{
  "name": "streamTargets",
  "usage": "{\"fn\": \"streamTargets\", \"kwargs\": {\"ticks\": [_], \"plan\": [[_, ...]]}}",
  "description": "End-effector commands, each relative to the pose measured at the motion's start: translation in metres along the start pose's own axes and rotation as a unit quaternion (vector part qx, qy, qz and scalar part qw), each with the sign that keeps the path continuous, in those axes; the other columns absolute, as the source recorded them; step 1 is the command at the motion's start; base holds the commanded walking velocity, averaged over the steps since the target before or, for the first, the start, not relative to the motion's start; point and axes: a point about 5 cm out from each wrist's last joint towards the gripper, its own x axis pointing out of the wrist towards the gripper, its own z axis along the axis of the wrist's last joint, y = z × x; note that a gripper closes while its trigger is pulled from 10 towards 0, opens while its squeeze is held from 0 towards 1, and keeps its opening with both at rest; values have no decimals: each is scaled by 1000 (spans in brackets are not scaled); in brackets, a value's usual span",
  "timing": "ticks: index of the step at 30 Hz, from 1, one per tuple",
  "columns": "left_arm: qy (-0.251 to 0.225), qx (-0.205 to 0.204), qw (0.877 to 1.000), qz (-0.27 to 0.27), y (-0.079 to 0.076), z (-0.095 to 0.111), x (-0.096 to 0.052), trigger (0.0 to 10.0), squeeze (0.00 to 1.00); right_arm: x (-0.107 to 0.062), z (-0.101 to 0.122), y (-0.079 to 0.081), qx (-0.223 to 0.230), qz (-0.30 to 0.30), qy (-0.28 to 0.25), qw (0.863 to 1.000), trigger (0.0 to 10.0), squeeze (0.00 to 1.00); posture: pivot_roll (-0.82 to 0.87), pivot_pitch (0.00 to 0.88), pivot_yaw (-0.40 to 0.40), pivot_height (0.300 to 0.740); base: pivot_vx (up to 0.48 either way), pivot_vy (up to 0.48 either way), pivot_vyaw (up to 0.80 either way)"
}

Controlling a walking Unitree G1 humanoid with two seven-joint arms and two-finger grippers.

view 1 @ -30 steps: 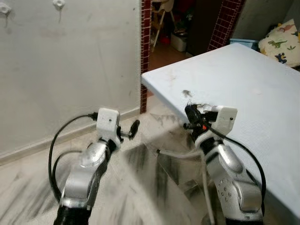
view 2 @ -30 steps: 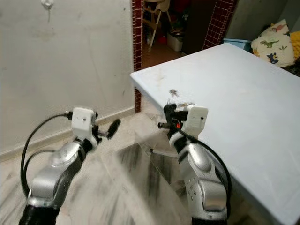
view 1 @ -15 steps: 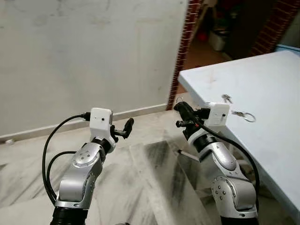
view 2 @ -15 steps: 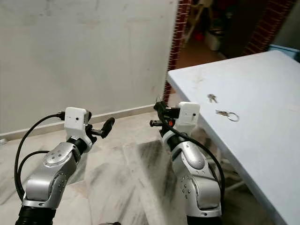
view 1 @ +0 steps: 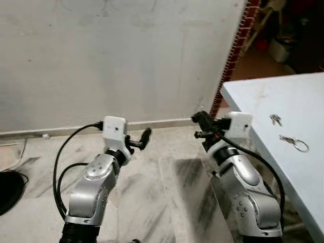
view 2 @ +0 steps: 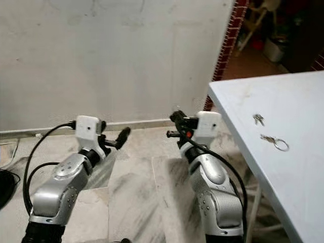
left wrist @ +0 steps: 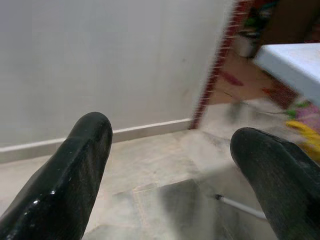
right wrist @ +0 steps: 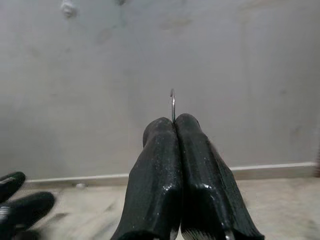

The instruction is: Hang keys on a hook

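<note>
The right gripper (right wrist: 174, 131) is clamped on a thin key ring (right wrist: 173, 105) and faces the wall. A hook (right wrist: 67, 8) is mounted higher up. The left gripper (left wrist: 170, 170) is held apart, empty. More keys (view 2: 274, 141) lie on the desk (view 2: 304, 167). Carrying appears underway; raising toward the hook seems needed next.

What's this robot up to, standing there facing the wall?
The robot faces a plain wall with both arms raised. Its right pincer is pinched shut on a thin metal ring, apparently a key ring, and points at the wall, where a small white hook sits high up. The left pincer is open and holds nothing. More keys lie on the pale blue table to its right. Nothing hangs on the hook yet.
</note>
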Motion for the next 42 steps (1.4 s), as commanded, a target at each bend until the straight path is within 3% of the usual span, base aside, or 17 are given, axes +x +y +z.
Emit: {"fn": "streamTargets", "kwargs": {"ticks": [1,14,42], "plan": [[-6,-1,1000,-3,-1,3,0,10000,0,1,3,0,-5,5,-7,1000,10000,0,109,50,-45,740,0,0,538],[-7,-5,1000,-12,-4,3,0,10000,0,2,15,-1,-22,-7,-43,999,10000,0,104,41,-47,740,128,0,32],[-11,-12,1000,-18,-8,1,-1,10000,0,2,17,-6,-31,-23,-51,998,10000,0,97,48,-57,740,425,0,0]]}}
